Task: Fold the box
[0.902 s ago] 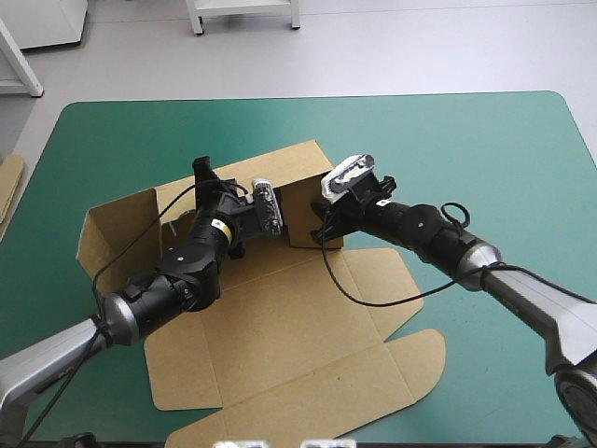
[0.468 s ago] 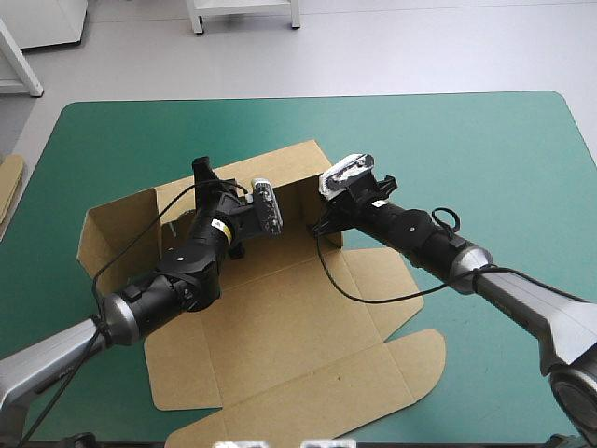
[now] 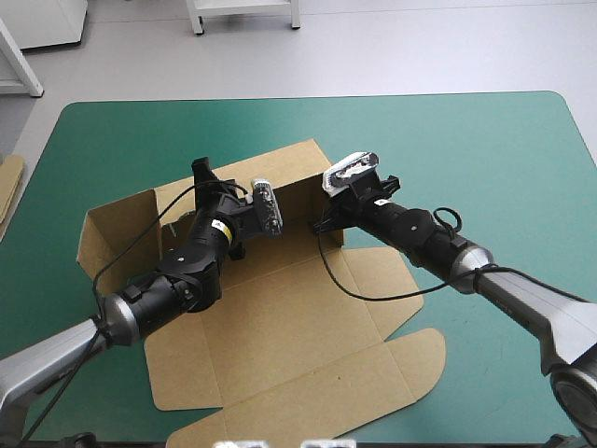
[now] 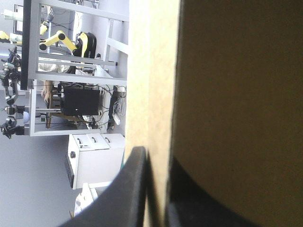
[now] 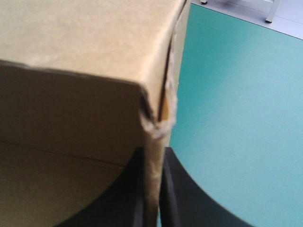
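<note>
The brown box (image 3: pixel 280 317) lies partly folded on the teal-green cover, its back and side walls raised and its front flaps flat. My left gripper (image 3: pixel 207 201) is at the back wall; in the left wrist view its black fingers (image 4: pixel 137 189) pinch a board edge (image 4: pixel 158 94) between them. My right gripper (image 3: pixel 322 224) is at the right side wall; in the right wrist view its fingers (image 5: pixel 177 189) clamp the wall's upright edge (image 5: pixel 154 156), with the box's corner (image 5: pixel 94 56) just ahead.
The left wall (image 3: pixel 117 233) of the box stands near the table's left side. An edge of more brown board (image 3: pixel 7 182) shows at the table's left edge. Teal-green cover (image 3: pixel 485 159) lies open to the right of the box.
My right gripper has shifted slightly along the right wall, and its cable has moved a little. The left arm looks the same, but the box's right wall has swung outward.
</note>
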Available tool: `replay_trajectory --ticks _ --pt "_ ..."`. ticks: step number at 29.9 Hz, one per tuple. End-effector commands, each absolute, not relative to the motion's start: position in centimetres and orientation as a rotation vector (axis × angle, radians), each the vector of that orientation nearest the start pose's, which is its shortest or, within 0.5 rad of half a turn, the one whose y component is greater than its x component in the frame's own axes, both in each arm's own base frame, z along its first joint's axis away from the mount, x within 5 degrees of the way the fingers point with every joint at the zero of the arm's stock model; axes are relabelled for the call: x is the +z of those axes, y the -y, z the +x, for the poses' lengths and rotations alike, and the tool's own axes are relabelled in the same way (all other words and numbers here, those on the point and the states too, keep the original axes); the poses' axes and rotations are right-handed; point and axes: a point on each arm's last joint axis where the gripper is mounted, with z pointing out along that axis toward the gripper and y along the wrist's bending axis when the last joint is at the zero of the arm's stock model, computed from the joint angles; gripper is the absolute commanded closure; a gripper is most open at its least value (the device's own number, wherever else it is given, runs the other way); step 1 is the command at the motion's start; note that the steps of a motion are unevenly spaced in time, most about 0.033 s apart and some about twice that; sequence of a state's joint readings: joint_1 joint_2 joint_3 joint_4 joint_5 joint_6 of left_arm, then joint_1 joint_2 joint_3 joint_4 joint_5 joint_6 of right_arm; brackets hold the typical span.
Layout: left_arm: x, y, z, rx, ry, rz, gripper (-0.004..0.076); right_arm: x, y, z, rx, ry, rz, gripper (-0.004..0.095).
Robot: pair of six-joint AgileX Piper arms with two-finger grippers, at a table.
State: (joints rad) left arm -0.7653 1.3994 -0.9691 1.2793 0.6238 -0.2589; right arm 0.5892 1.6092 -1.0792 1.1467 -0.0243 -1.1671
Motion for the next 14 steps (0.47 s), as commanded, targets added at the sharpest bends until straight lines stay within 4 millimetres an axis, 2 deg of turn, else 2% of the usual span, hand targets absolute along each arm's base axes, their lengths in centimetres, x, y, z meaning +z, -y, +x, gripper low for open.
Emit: replay_trajectory --ticks 1,4,6,10,14 --pt "31.3 17.2 24.1 0.694 -1.668 1.269 0.0573 30.2 -20.0 30.4 0.339 -1.857 -0.589 0.0914" --pt "31.4 18.0 23.3 0.695 -1.652 1.292 0.0421 30.2 -20.1 30.4 0.34 -1.858 -0.59 0.0914" --pt "31.4 18.5 22.7 0.691 -1.648 1.293 0.0357 30.2 -20.1 30.4 0.342 -1.859 -0.588 0.0913" --pt "31.6 19.1 21.7 0.687 -1.646 1.287 0.0346 30.2 -20.1 30.4 0.347 -1.861 -0.581 0.0914" --pt "32.8 19.3 20.5 0.656 -1.604 1.271 0.0346 30.2 -20.0 30.5 0.346 -1.861 -0.57 0.0914"
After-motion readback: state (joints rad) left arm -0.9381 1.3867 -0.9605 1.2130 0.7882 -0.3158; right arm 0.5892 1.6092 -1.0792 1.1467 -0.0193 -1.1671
